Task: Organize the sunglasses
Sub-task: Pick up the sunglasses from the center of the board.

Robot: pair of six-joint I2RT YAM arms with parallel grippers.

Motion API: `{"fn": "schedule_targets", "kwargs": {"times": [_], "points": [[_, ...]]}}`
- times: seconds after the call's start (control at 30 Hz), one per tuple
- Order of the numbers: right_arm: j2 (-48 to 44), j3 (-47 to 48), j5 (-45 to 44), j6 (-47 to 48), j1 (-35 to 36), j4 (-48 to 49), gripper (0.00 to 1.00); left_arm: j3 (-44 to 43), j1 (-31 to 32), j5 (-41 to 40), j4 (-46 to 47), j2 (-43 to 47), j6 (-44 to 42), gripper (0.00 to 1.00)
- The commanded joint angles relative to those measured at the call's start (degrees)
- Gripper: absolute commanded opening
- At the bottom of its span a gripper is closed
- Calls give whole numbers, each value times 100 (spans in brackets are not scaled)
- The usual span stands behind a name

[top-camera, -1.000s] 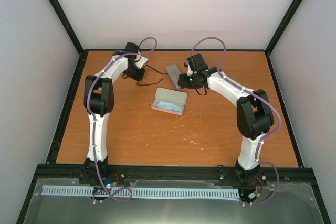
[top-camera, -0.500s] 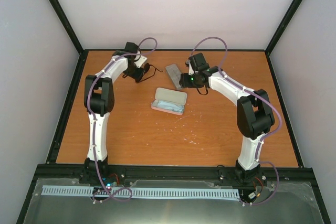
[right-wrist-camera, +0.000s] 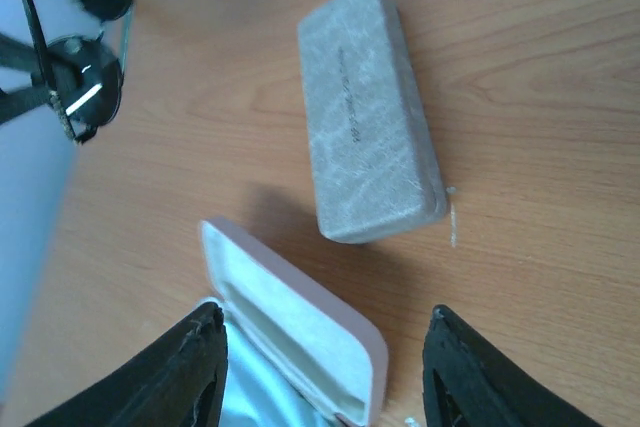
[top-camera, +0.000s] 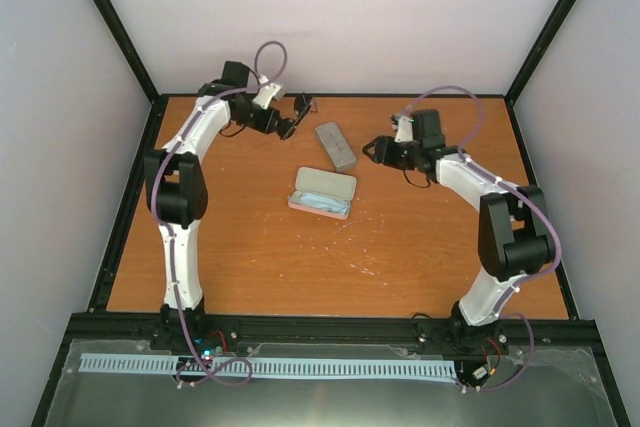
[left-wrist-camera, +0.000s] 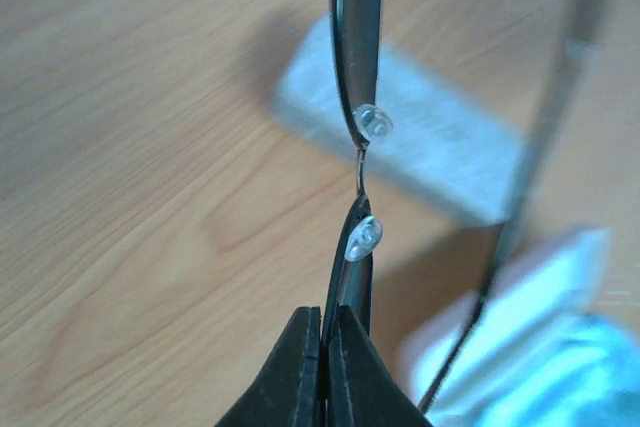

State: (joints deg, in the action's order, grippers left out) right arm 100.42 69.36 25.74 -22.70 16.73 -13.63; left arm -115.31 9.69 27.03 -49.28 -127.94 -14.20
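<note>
One sunglasses pair, grey case, pink case.

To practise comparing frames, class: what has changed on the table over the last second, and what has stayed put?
The left gripper closed on the sunglasses and lifted them off the table, swinging toward the far edge. The right gripper, open and empty, drew back to the right, away from the grey case. The grey case and the open pink case stayed where they were.
</note>
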Motion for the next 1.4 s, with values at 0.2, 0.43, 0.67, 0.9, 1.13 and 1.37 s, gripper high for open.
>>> {"fn": "schedule_targets", "kwargs": {"times": [0.2,0.43,0.67,0.9,1.13,1.37], "points": [[-152,-1621,2814,-3557,-412,6085,56,265,233,3504,274,894,566,1],[294,-1207,2534,-4194,-11,7254,58,508,289,4172,467,983,838,1],[451,-1151,2296,-4140,83,7366,56,642,296,4658,654,1047,1056,1],[455,-910,2211,-3780,135,6861,54,755,342,4890,732,1096,1151,1],[555,-600,2203,-3514,244,6412,53,828,400,4925,748,1127,1120,1],[634,-573,2206,-3464,284,6333,46,810,402,4983,826,1114,1183,1]]}}
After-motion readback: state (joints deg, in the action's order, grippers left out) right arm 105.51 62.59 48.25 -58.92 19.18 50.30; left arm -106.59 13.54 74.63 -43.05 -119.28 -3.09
